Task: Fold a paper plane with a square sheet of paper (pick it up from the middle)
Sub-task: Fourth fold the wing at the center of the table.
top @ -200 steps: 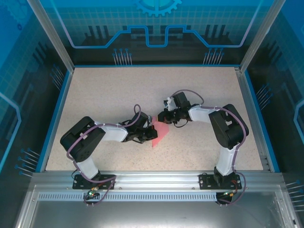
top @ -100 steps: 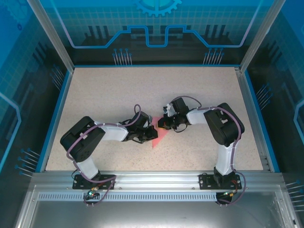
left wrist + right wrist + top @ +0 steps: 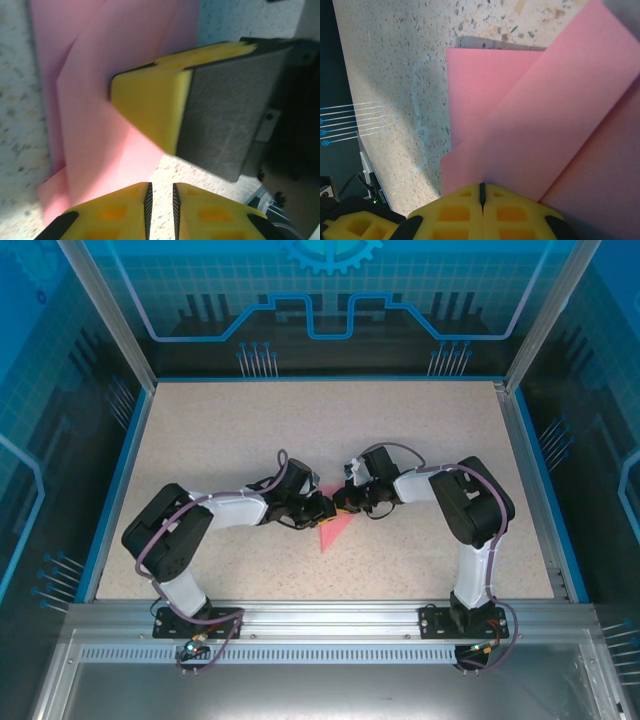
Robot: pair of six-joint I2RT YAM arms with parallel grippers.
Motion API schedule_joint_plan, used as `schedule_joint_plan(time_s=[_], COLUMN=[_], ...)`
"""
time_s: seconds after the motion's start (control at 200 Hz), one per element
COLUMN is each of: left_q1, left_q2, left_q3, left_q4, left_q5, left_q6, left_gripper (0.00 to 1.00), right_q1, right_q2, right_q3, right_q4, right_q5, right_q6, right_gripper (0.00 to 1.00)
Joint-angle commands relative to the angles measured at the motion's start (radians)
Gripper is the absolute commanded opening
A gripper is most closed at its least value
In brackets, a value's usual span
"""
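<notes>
Right at the fingertips, starting with the right gripper (image 3: 481, 189): squeezed fully together, just a hairline between the yellow fingers, and planted tip-down on the square sheet of paper (image 3: 545, 125). Cannot tell whether any paper sits pinched inside that seam. Seen from the left wrist, landing corner-first on the pink surface, grey pad face turned toward the camera.

Now to the left gripper (image 3: 161, 192): parted by a narrow slot, nothing but speckled table (image 3: 235, 25) showing through it, grasping nothing. Poised at the sheet's edge, nose to nose with its partner, almost touching when viewed from above.

Out from the tips, onto the paper itself: pink-red, already creased, lying in overlapping layers. From the right wrist, picking out a broad diagonal flap crossing over a lower layer, with a shadow thrown along the far edge. From the left wrist, spotting a slanted fold line running up the sheet. From overhead, reading as a small pink triangle pointing toward the near edge, peeking out just below the meeting grippers. Lying roughly mid-table, a touch toward the near side.

Further out, following both arms back from the centre, elbows flared wide, down to their bases on the metal rail (image 3: 320, 625). Beyond that, blue patterned walls (image 3: 330, 300) boxing everything in.
</notes>
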Motion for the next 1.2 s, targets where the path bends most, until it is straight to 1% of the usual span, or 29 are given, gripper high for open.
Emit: schedule_joint_plan(time_s=[0.0,0.155,0.345,0.45,0.545,0.68,0.755,0.815,0.875,0.995,1.195], left_q1=[0.005,0.003,0.004,0.004,0.002,-0.004,-0.004,-0.012,-0.024,-0.050,-0.062], left_q2=[0.054,0.077,0.031,0.004,-0.022,-0.069,-0.095,-0.109,-0.099,-0.028,0.019], left_q3=[0.006,-0.054,-0.110,-0.136,-0.128,-0.093,-0.084,-0.069,-0.043,-0.010,-0.079], left_q4=[0.016,0.058,-0.036,-0.040,-0.049,-0.060,-0.010,0.016,0.018,0.013,0.012], left_q5=[0.033,0.071,0.058,0.065,0.084,0.081,0.094,0.082,0.078,0.090,0.050], left_q6=[-0.045,-0.066,-0.018,-0.012,0.002,0.007,-0.031,-0.057,-0.061,-0.061,-0.083], left_gripper=[0.21,0.21,0.20,0.20,0.21,0.21,0.21,0.22,0.22,0.21,0.20], right_q1=[-0.014,-0.014,-0.018,-0.018,-0.018,-0.017,-0.017,-0.017,-0.018,-0.018,-0.018], right_q2=[0.050,0.053,0.056,0.057,0.056,0.055,0.053,0.050,0.050,0.058,0.056], right_q3=[-0.032,-0.033,-0.031,-0.029,-0.031,-0.033,-0.037,-0.040,-0.042,-0.037,-0.038], right_q4=[-0.039,-0.043,-0.050,-0.053,-0.052,-0.053,-0.054,-0.052,-0.050,-0.049,-0.051], right_q5=[0.068,0.070,0.071,0.073,0.073,0.070,0.072,0.075,0.075,0.070,0.072], right_q6=[-0.007,-0.007,-0.008,-0.008,-0.007,-0.008,-0.007,-0.007,-0.004,-0.004,-0.004], right_gripper=[0.03,0.03,0.03,0.03,0.03,0.02,0.02,0.02,0.02,0.02,0.02])
